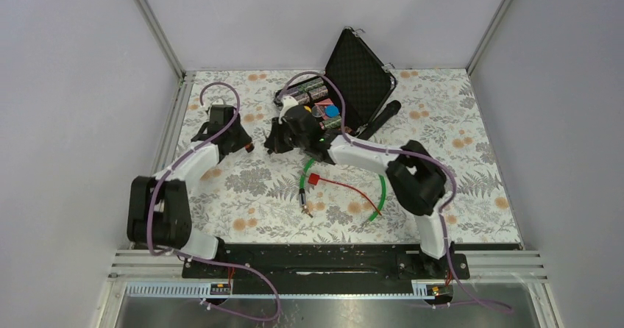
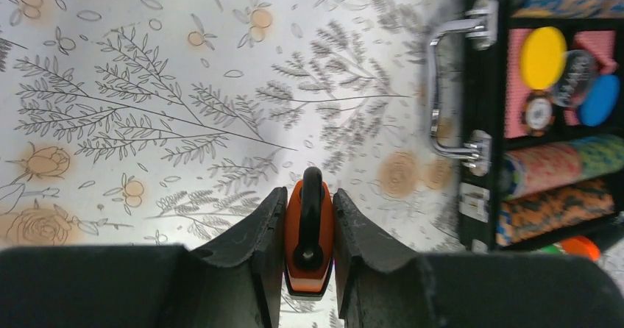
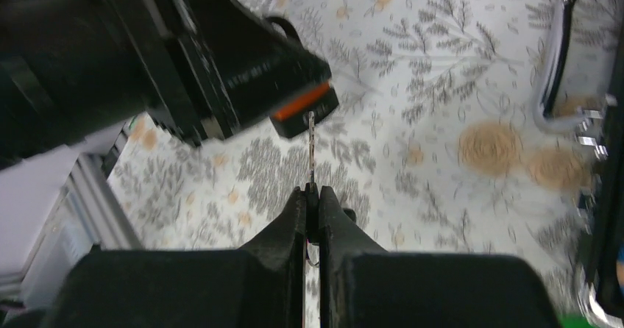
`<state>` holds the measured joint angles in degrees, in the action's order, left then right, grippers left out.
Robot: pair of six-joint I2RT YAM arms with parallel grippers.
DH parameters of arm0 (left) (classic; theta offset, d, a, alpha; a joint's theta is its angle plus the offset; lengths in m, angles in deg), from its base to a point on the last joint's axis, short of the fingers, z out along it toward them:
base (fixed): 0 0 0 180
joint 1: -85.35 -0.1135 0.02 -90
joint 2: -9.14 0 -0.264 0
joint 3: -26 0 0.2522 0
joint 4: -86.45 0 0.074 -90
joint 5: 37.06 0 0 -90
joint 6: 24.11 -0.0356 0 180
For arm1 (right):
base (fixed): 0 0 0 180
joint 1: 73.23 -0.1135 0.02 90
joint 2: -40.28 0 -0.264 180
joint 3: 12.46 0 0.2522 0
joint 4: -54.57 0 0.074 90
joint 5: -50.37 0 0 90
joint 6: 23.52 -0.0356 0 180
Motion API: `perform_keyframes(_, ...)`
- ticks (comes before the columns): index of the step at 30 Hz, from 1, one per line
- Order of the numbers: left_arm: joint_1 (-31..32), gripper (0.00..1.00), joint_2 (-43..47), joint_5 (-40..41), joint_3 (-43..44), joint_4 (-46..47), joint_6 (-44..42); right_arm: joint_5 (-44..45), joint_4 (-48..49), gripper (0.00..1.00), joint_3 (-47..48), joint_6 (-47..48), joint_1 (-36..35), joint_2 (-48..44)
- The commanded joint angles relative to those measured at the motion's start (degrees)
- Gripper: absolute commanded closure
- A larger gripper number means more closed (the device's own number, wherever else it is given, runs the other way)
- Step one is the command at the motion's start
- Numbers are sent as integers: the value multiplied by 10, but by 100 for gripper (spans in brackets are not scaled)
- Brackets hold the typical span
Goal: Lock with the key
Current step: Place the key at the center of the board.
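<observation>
Between right fingers [image 3: 289, 225]: key [image 3: 311, 148] pinched, tip at padlock [image 2: 309, 229] | left fingers [image 2: 254, 240] clamp padlock

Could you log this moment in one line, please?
left gripper holds padlock | right gripper holds key | key tip at padlock base

Lab robot cell, aluminium frame [image 1: 154, 25]

Silvery metal key [image 3: 312, 151]; smooth orange plastic padlock [image 2: 324, 229].
</observation>
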<state>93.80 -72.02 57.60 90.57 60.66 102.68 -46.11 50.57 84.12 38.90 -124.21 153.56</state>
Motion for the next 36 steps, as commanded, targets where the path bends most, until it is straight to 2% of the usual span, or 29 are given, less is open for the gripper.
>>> perform_keyframes(1,-40,100,-71,-94,48,36,-29,18,15,100,116,4,9,75)
perform_keyframes(5,-65,100,-145,-154,74,31,-33,-14,-4,92,196,-16,17,156)
perform_keyframes(9,-78,100,-194,-214,94,33,-26,-21,-37,91,255,-47,17,206)
perform_keyframes(11,-83,99,-202,-210,94,29,-22,-6,-44,92,257,-60,18,215)
perform_keyframes(14,-84,85,-195,-179,89,16,-25,17,-58,91,257,-79,18,223)
perform_keyframes(17,-84,57,-176,-148,81,10,-23,21,-64,89,260,-90,18,233)
perform_keyframes(20,-84,40,-158,-131,74,10,-16,4,-64,85,268,-101,18,247)
perform_keyframes(23,-84,36,-139,-122,56,24,-13,-20,-57,72,268,-119,20,256)
perform_keyframes(26,-84,35,-115,-89,40,22,-11,-18,-51,52,254,-130,24,246)
perform_keyframes(30,-84,35,-61,-42,19,15,-3,12,-52,37,206,-119,31,193)
perform_keyframes(33,-84,32,-11,-23,2,14,0,41,-49,33,146,-98,38,126)
perform_keyframes(36,-78,26,35,-21,-14,14,-9,53,-60,29,77,-58,41,54)
